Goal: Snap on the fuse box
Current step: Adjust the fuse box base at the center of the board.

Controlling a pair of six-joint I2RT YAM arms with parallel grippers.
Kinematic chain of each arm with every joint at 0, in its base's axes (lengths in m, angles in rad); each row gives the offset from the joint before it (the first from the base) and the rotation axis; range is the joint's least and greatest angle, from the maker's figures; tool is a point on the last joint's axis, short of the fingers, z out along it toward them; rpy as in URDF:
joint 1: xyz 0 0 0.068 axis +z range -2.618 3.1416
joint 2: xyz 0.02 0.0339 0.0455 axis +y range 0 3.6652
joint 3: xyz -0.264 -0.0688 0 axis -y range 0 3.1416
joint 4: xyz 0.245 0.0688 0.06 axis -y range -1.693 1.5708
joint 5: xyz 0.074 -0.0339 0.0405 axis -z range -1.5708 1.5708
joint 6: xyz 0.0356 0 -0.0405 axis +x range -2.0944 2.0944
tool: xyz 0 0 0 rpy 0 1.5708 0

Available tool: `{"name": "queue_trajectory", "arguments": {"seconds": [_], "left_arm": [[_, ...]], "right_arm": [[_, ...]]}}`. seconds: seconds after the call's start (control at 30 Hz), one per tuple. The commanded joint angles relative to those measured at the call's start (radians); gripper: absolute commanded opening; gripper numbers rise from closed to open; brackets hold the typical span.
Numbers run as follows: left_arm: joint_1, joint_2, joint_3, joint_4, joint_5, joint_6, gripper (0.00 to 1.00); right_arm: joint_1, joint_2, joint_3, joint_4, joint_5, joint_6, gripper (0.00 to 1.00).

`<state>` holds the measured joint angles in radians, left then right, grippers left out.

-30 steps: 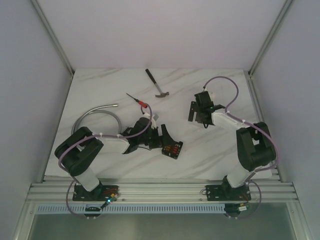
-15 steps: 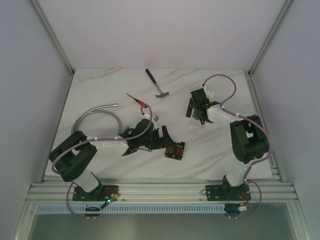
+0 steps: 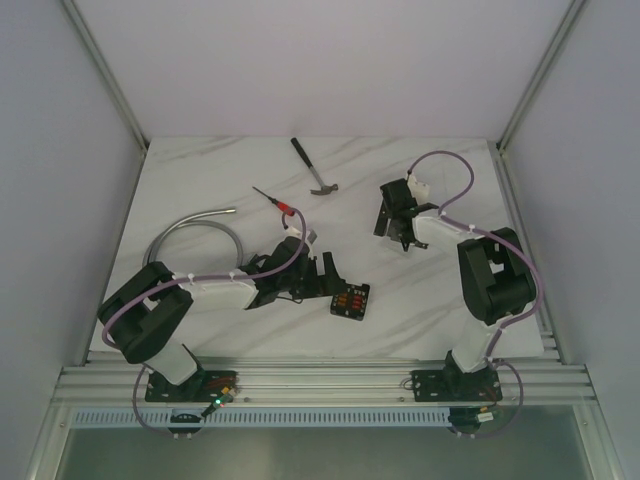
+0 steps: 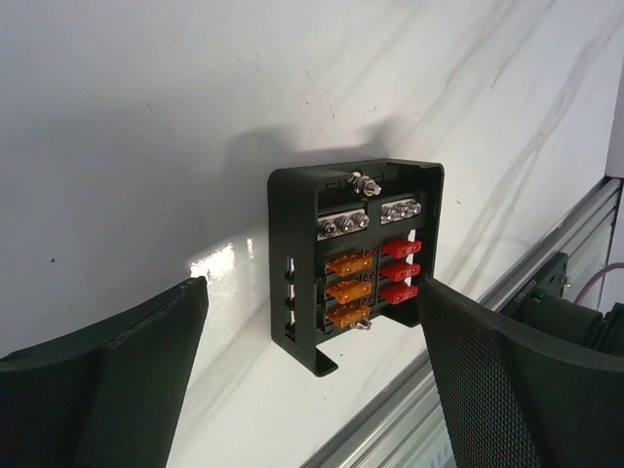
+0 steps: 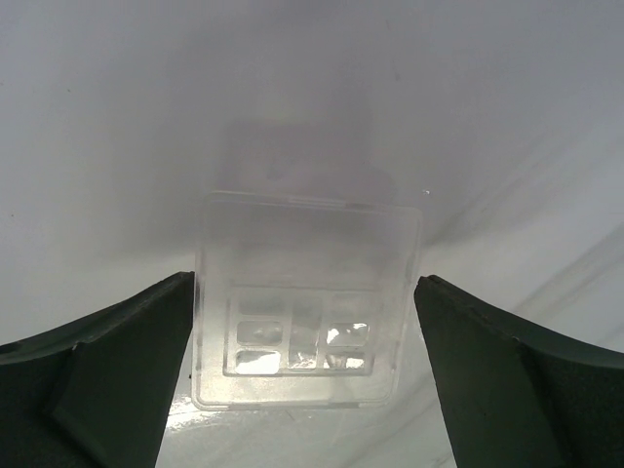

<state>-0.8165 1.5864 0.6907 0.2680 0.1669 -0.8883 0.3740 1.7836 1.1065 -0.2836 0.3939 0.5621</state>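
The fuse box (image 3: 350, 299) is a small black box with orange and red fuses, lying on the white marble table near the front edge. In the left wrist view the fuse box (image 4: 356, 258) lies just ahead of my left gripper (image 4: 312, 292), which is open and holds nothing. My left gripper (image 3: 325, 283) sits just to the left of it in the top view. My right gripper (image 5: 304, 283) is open, and a clear plastic cover (image 5: 307, 307) lies flat on the table between its fingers, with a thin gap on each side. The right gripper (image 3: 392, 225) is at the table's right middle.
A hammer (image 3: 316, 169) lies at the back centre. A red-handled screwdriver (image 3: 279, 203) lies beside it. A bent metal hose (image 3: 196, 230) curves at the left. An aluminium rail (image 3: 320, 380) runs along the table's front edge, close to the fuse box.
My right gripper has shifted a little back and to the left, and its arm has folded more upright. The fuse box has slid slightly to the right. The left gripper has eased back from it.
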Motion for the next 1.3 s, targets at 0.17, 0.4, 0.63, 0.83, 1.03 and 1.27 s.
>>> {"name": "queue_trajectory", "arguments": {"seconds": [0.17, 0.4, 0.63, 0.83, 1.03, 1.27], "left_arm": [[0.0, -0.007, 0.021, -0.03, -0.019, 0.023, 0.97], [0.0, -0.011, 0.015, -0.03, -0.022, 0.023, 0.96], [0.001, -0.008, 0.016, -0.031, -0.02, 0.022, 0.96], [0.0, -0.009, 0.015, -0.032, -0.021, 0.02, 0.94], [0.0, -0.009, 0.02, -0.033, -0.018, 0.021, 0.89], [0.0, -0.003, 0.024, -0.038, -0.016, 0.024, 0.8]], "right_arm": [[0.002, 0.002, 0.035, -0.019, -0.013, 0.037, 1.0], [-0.012, 0.0, 0.027, -0.018, -0.057, 0.039, 1.0], [-0.014, -0.008, 0.018, -0.005, -0.081, 0.026, 1.0], [-0.015, 0.015, 0.014, 0.006, -0.102, 0.026, 1.0], [-0.016, 0.022, 0.007, 0.02, -0.129, 0.014, 1.0], [-0.015, 0.024, 0.009, 0.025, -0.145, 0.004, 1.0]]}}
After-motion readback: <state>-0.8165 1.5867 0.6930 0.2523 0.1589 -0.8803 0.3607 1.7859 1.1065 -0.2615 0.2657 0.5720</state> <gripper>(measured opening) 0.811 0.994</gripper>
